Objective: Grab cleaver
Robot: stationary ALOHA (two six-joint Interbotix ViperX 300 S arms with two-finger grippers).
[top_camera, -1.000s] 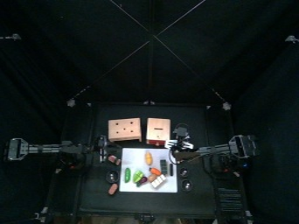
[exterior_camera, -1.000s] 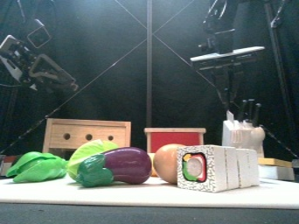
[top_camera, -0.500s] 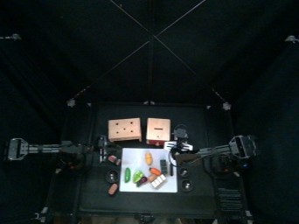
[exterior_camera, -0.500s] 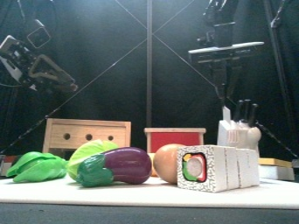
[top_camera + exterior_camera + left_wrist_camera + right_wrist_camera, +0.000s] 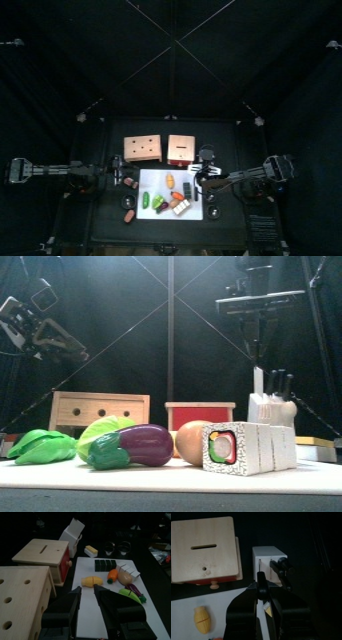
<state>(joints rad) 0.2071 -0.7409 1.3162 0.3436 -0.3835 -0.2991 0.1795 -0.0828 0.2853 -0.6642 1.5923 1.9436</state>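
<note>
Right pincer looks clamped on the cleaver, jaws pinched narrow around its top end. The blade hangs straight down, edge-on to the front, right at the white knife block, low end about level with the block's top. I can't tell if it is fully clear of the slot.

Risks:
- Thin flat piece held at one end, so it could swing or twist in the jaws if the arm moves fast.
- If the tip is in the slot, a sideways pull could jam it or tip the block, which stands just beside the board.
- A loose grip could drop it onto the block's black handles or onto the sushi in front.

Views:
- Front view shows the blade's hang and its height against the block.
- Right wrist view looks down the jaws and shows the block's top and a tan box off to the left, but the blade is mostly hidden there.
- Top view only places the arm over the board's right edge.
- Left pincer rests off to the left, jaws apart, nothing in them; its camera shows the whole board layout.
</note>
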